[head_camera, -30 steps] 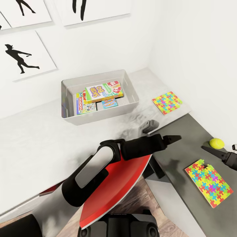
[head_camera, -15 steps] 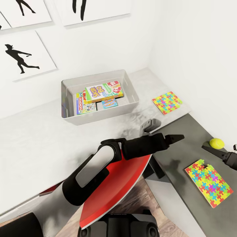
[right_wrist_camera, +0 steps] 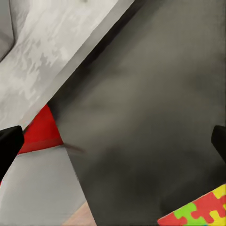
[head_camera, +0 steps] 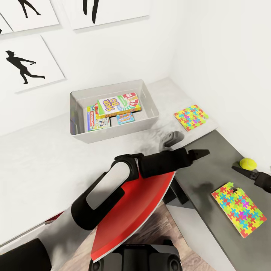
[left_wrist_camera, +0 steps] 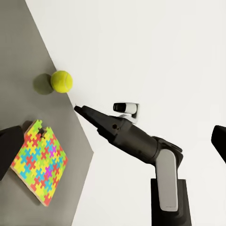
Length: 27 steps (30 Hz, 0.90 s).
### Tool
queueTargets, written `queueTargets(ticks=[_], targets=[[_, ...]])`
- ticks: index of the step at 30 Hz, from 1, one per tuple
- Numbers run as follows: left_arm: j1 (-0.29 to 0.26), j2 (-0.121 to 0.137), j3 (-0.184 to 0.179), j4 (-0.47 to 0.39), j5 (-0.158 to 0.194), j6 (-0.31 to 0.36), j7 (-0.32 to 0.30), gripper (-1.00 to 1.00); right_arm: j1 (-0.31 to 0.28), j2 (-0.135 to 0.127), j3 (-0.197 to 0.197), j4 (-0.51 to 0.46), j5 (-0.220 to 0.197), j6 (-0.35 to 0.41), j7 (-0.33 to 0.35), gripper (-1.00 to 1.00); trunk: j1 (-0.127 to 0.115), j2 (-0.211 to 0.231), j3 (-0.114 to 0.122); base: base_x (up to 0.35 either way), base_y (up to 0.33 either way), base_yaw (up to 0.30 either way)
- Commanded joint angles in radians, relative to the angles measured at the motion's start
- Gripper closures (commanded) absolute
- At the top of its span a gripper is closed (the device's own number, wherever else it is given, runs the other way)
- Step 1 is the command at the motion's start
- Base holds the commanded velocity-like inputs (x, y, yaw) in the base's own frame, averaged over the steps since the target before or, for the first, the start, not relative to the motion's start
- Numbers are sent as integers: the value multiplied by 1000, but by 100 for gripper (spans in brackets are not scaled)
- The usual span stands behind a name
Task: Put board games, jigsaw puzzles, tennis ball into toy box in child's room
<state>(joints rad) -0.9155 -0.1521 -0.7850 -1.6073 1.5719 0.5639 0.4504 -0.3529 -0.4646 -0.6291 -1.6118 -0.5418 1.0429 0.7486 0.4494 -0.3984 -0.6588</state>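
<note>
jigsaw puzzle, a thin many-coloured square (head_camera: 239, 209), lies flat on the dark grey desk wing (head_camera: 210, 165), just below the right gripper (head_camera: 241, 171); open desk between. both grippers' jaws spread wide, empty. left gripper (head_camera: 188, 145) hovers.

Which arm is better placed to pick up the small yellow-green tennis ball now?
The right, probably: its pincer hangs just beside the small yellow-green tennis ball on the dark grey desk wing, while the left pincer is farther away.
</note>
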Motion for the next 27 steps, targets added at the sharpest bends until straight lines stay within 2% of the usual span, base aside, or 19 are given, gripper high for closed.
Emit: queueTargets(ticks=[1, 5, 6, 9, 10, 12, 13, 16, 17, 20, 21, 24, 25, 27], targets=[[-16, 0, 4, -1, 13, 1, 24, -100, -2, 0, -1, 0, 5, 4, -22, -100, 1, -2, -1, 0, 0, 0], [-84, -2, 15, -1, 22, 3, 101, -100, -8, 1, -1, 0, 4, 4, -128, -100, 1, -2, -1, 0, 0, 0], [-84, -2, 15, -1, 22, 3, 101, -100, -8, 1, -1, 0, 4, 4, -128, -100, 1, -2, -1, 0, 0, 0], [-126, -2, 20, 0, 46, 4, 155, -100, -17, 1, -1, 0, 4, 4, -205, -100, 1, -2, -1, 0, 0, 0], [-126, -2, 20, 0, 46, 4, 155, -100, -17, 1, -1, 0, 4, 4, -205, -100, 1, -2, -1, 0, 0, 0], [-145, -2, 22, 0, 71, 4, 188, -100, -22, 2, -1, 0, 4, 4, -260, -100, 1, -2, -1, 0, 0, 0], [-145, -2, 22, 0, 71, 4, 188, -100, -22, 2, -1, 0, 4, 4, -260, -100, 1, -2, -1, 0, 0, 0], [-167, -2, 31, 0, 99, 4, 236, -100, -33, 3, 0, 0, 3, 4, -349, -100, 1, -2, -1, 0, 0, 0], [-167, -2, 31, 0, 99, 4, 236, -100, -33, 3, 0, 0, 3, 4, -349, -100, 1, -2, -1, 0, 0, 0], [-182, -1, 41, 0, 116, 4, 274, -100, -49, 11, 0, 0, 2, 4, -442, -100, 1, -2, -1, 0, 0, 0], [-182, -1, 41, 0, 116, 4, 274, -100, -49, 11, 0, 0, 2, 4, -442, -100, 1, -2, -1, 0, 0, 0], [-188, -1, 46, 0, 125, 4, 295, -100, -66, 26, 0, 0, 1, 4, -525, -100, 1, -2, -1, 0, 0, 0], [-188, -1, 46, 0, 125, 4, 295, -100, -66, 26, 0, 0, 1, 4, -525, -100, 1, -2, -1, 0, 0, 0], [-191, -1, 48, 0, 130, 4, 304, -100, -76, 36, 1, 0, 1, 4, -569, -100, 1, -2, -1, 0, 0, 0]])
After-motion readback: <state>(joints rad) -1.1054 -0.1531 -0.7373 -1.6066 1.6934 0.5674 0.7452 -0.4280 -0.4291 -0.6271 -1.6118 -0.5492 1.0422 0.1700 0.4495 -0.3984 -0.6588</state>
